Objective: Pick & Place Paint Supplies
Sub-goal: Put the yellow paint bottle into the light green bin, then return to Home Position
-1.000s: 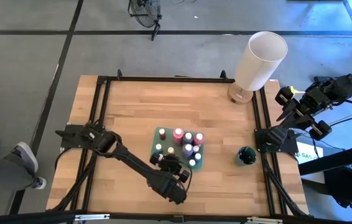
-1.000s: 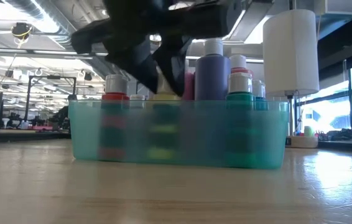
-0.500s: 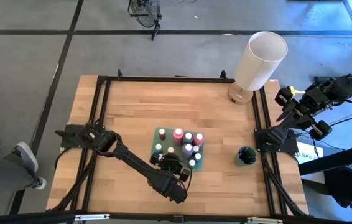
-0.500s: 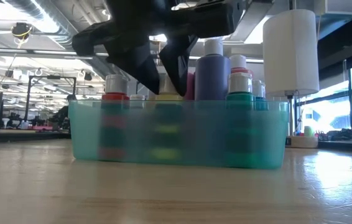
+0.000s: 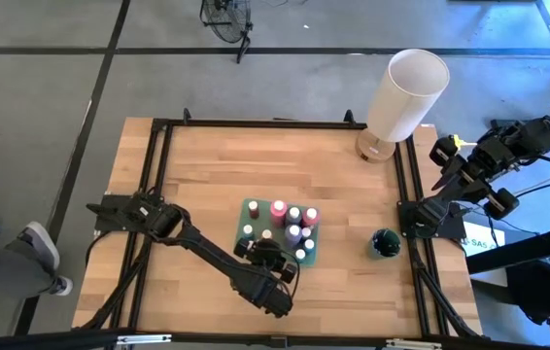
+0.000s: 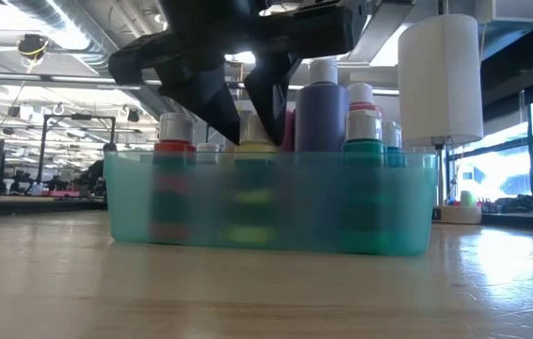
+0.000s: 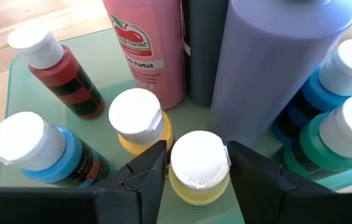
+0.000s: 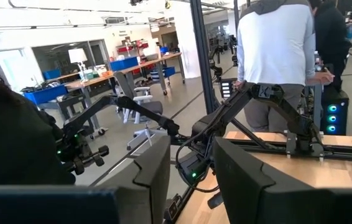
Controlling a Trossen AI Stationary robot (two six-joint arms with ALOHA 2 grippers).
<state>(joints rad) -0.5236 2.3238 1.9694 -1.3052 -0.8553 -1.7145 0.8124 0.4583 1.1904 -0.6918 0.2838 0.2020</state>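
A teal tray (image 5: 243, 222) (image 6: 342, 207) holds several paint bottles upright: red (image 7: 64, 68), blue (image 7: 39, 149), yellow (image 7: 137, 121), a tall pink one (image 7: 148, 43), a tall purple one (image 7: 275, 68) and teal (image 7: 338, 137). My left gripper (image 5: 270, 255) (image 7: 198, 171) hangs over the tray's near row, part open around a white-capped yellow bottle (image 7: 199, 186) (image 6: 255, 132). My right gripper (image 5: 447, 160) (image 8: 191, 168) waits raised beyond the table's right edge, open and empty. No brushes show. My left gripper has the yellow bottle's white cap (image 7: 199, 149) between its two open fingers (image 7: 145, 177), one on each side of it. It comes from above, pointing down. The bottle stands upright inside the tray among the others; its foot is hidden behind the tray wall.
A dark green cup (image 5: 384, 243) stands on the wood right of the tray. The tall white cylinder (image 5: 406, 97) (image 6: 441, 80) stands at the far right corner. Bare wood lies left of and beyond the tray. People stand behind the table in the right wrist view.
The left gripper's fingers have shifted slightly toward the table's right over the tray and then held still. The yellow bottle's cap shows between them now.
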